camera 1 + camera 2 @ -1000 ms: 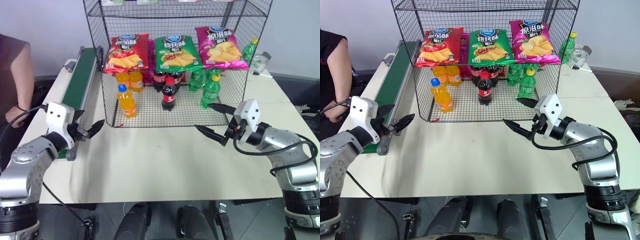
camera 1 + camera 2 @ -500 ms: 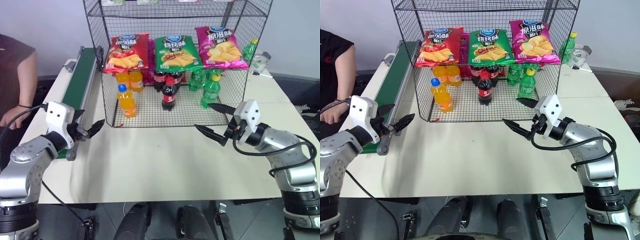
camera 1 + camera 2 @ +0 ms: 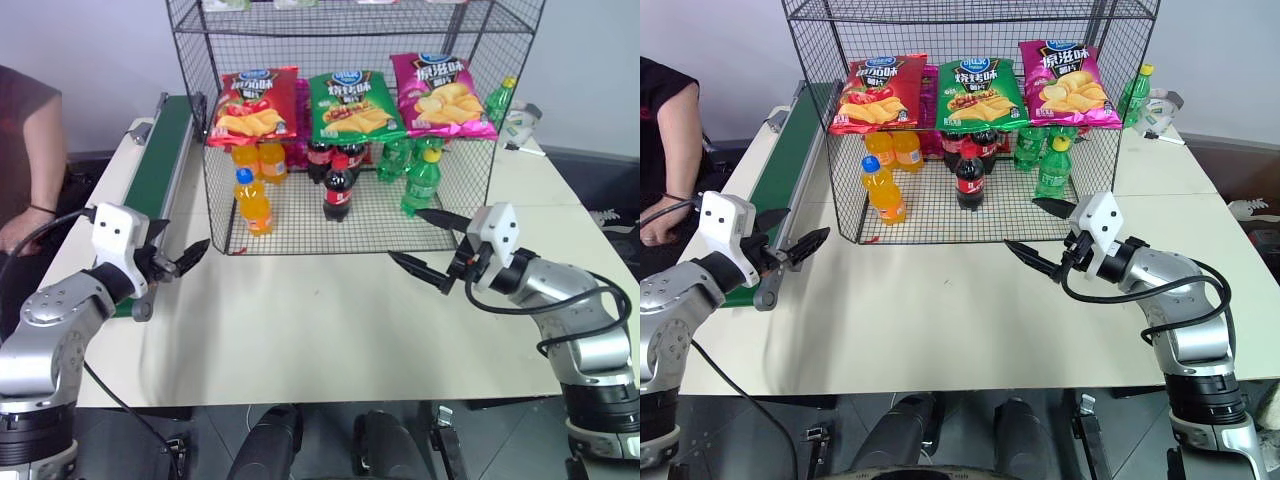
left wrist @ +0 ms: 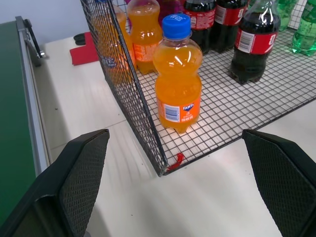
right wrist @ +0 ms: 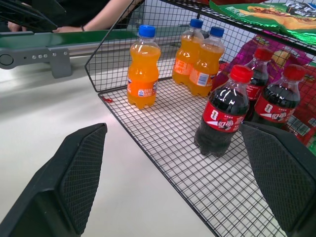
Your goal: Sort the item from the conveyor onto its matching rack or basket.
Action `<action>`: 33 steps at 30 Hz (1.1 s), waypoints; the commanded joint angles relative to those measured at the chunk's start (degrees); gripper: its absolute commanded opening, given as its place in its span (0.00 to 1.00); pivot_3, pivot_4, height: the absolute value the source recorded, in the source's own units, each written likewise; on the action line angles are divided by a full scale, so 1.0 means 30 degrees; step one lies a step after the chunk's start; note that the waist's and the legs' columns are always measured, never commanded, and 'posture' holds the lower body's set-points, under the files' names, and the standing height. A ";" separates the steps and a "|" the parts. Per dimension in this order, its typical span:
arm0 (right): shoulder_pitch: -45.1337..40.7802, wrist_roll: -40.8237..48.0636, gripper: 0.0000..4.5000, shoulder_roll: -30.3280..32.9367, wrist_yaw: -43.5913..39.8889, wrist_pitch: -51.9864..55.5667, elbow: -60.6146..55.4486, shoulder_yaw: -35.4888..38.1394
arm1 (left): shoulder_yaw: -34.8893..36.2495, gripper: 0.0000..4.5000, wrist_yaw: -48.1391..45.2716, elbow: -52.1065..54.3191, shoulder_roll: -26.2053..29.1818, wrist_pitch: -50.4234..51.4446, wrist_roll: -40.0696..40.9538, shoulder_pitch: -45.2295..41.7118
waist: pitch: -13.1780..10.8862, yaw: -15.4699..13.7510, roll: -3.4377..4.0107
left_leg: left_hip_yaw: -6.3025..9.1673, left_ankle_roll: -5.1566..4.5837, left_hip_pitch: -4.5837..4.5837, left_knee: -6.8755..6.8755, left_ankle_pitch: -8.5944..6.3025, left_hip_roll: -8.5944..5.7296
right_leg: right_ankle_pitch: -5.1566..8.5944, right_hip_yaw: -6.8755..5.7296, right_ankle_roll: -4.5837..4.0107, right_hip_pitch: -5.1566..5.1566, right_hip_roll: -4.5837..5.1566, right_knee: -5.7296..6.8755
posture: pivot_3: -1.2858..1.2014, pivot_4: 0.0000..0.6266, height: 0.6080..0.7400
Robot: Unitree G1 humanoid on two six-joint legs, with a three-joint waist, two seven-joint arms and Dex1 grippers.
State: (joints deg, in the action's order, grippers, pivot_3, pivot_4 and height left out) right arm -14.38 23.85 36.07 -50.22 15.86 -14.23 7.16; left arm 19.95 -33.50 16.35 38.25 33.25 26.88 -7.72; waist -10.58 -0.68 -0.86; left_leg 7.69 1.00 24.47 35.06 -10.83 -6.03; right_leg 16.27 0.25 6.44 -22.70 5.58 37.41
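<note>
The item, an orange soda bottle (image 3: 250, 203) with a blue cap, stands upright on the front left corner of the rack's (image 3: 372, 218) bottom tier. In the left wrist view the bottle (image 4: 177, 84) is just right of the wire wall. Two more orange bottles (image 3: 258, 160) stand behind it. The conveyor (image 3: 158, 160) runs along the table's left side, its belt bare. My left gripper (image 3: 180, 245) hovers open and empty beside the conveyor's near end. My right gripper (image 3: 407, 233) is open and empty in front of the rack's right half.
Chip bags (image 3: 352, 102) lie on the tier above. Cola bottles (image 3: 338, 188) and green soda bottles (image 3: 420, 178) share the bottom tier. A person's arm (image 3: 25, 150) is at the far left past the conveyor. Bare tabletop (image 3: 300, 310) lies between my grippers.
The person's arm at the left shifted a little. Both grippers and the bottles kept still.
</note>
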 commanded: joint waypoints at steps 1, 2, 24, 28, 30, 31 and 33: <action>-0.0003 0.0215 1.00 0.0025 -0.0079 -0.0478 -0.0221 0.0275 | 0.0526 1.00 0.0007 0.0316 0.0222 -0.0360 0.0141 -0.0251 | 0.0000 0.0000 0.0000 | 0.0000 0.0000 0.0000 -0.0001 0.0000 0.0000 | 0.0000 0.0000 0.0000 0.0000 0.0000 0.0000 | 0.52 0.24 1.00; 0.0028 0.0207 1.00 0.0025 -0.0086 -0.0499 -0.0221 0.0294 | 0.0515 1.00 0.0009 0.0259 0.0200 -0.0404 0.0121 -0.0267 | 0.0000 0.0000 0.0000 | 0.0000 0.0000 0.0000 0.0000 0.0000 0.0000 | 0.0000 -0.0001 0.0000 0.0000 0.0000 -0.0001 | 0.52 0.24 1.00; -0.0814 0.0030 1.00 -0.0249 0.0099 -0.0617 0.0139 -0.0273 | 0.0660 1.00 0.0402 0.0267 0.0158 -0.0330 0.0049 -0.0192 | -0.0002 0.0003 0.0003 | 0.0000 0.0001 0.0001 -0.0012 0.0000 0.0002 | 0.0000 -0.0001 -0.0001 -0.0001 -0.0001 -0.0018 | 0.52 0.24 1.00; -0.1019 0.0043 1.00 -0.0287 0.0201 -0.0492 0.0110 -0.0380 | 0.0753 1.00 0.0519 0.0367 0.0132 -0.0178 0.0166 -0.0093 | -0.0002 0.0004 0.0003 | 0.0000 0.0000 0.0001 -0.0013 0.0000 0.0003 | 0.0000 0.0000 0.0000 -0.0004 -0.0002 -0.0018 | 0.52 0.24 1.00; -0.1201 0.0068 1.00 -0.0291 0.0234 -0.0413 0.0149 -0.0425 | 0.0746 1.00 0.0559 0.0386 0.0142 -0.0141 0.0205 -0.0100 | -0.0002 0.0004 0.0004 | -0.0001 0.0000 0.0002 -0.0016 0.0000 0.0003 | 0.0000 0.0000 0.0000 -0.0004 -0.0002 -0.0022 | 0.52 0.24 1.00; -0.1276 0.0093 1.00 -0.0283 0.0229 -0.0351 0.0139 -0.0448 | 0.0769 1.00 0.0586 0.0415 0.0152 -0.0099 0.0242 -0.0109 | -0.0002 0.0002 0.0004 | -0.0001 0.0001 0.0002 -0.0015 0.0000 0.0003 | 0.0000 0.0000 0.0000 -0.0004 -0.0001 -0.0022 | 0.52 0.24 1.00; -0.1320 0.0106 1.00 -0.0243 0.0153 -0.0292 0.0111 -0.0496 | 0.0826 1.00 0.0606 0.0541 0.0174 -0.0019 0.0327 -0.0066 | -0.0002 0.0003 0.0004 | 0.0000 0.0000 0.0002 -0.0014 0.0000 0.0003 | 0.0001 -0.0001 -0.0001 -0.0003 -0.0002 -0.0021 | 0.52 0.24 1.00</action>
State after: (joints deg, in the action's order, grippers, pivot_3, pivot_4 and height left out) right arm -17.47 23.48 34.97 -49.82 15.01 -12.33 5.28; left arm 20.12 -32.05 15.93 38.23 33.31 26.91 -7.59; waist -10.58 -0.67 -0.85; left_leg 7.69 1.00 24.47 35.02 -10.83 -6.02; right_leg 16.27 0.24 6.44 -22.71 5.58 37.34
